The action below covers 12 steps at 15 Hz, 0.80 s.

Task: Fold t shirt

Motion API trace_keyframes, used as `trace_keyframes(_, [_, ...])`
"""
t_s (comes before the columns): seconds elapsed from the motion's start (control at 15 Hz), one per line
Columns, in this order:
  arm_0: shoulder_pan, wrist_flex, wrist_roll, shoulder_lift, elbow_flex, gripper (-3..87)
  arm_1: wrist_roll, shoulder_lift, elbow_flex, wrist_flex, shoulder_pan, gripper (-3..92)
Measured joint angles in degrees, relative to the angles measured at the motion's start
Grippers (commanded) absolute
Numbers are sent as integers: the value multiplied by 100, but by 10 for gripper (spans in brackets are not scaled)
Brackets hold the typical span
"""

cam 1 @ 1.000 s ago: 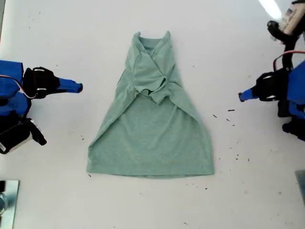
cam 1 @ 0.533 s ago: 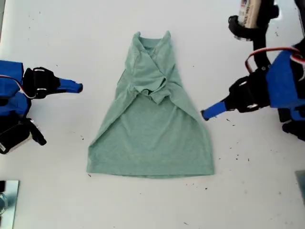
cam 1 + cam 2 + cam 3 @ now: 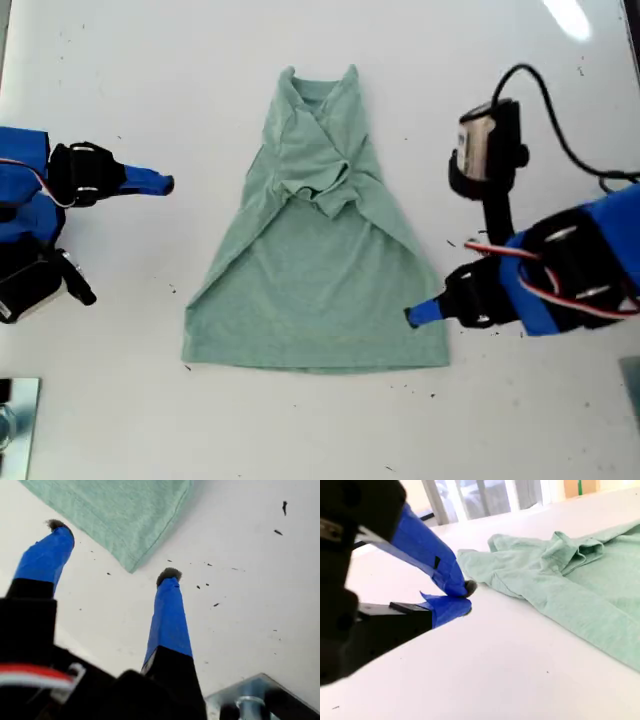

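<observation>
The pale green t shirt lies flat on the white table, neck toward the far side, with both sleeves folded in over the chest. My first gripper is at the hem corner on the exterior view's right. In the first wrist view it is open, its blue-taped fingertips straddling that corner of the t shirt with nothing held. My second gripper is at the exterior view's left, apart from the cloth. Its jaws are shut on nothing, pointing toward the t shirt.
Small dark specks dot the table at the exterior view's right. A metal clamp sits at that view's lower left corner. Another metal bracket shows behind my first gripper. A wrist camera and its cable rise above the first arm.
My first arm has swung in from the exterior view's right edge and forward, to the shirt's hem corner. The second arm and the shirt have not moved.
</observation>
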Motion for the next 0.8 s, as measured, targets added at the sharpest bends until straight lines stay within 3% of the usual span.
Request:
trace_keyframes(0.33, [0, 0, 18, 0, 0, -3, 923, -492, 1872, -2426, -475, 258])
trace_keyframes(0.47, [9, 0, 53, 0, 0, -3, 1037, -580, 2646, -3472, -475, 29])
trace_keyframes(0.53, [97, 0, 53, 18, 0, -3, 1028, -729, 2944, -4052, -475, -5])
trace_keyframes(0.67, [149, 0, 53, 35, 0, -3, 1178, -967, 3270, -4948, -475, -5])
trace_keyframes(0.8, [149, 0, 53, 35, 0, -3, 1134, -976, 3261, -4931, -466, -6])
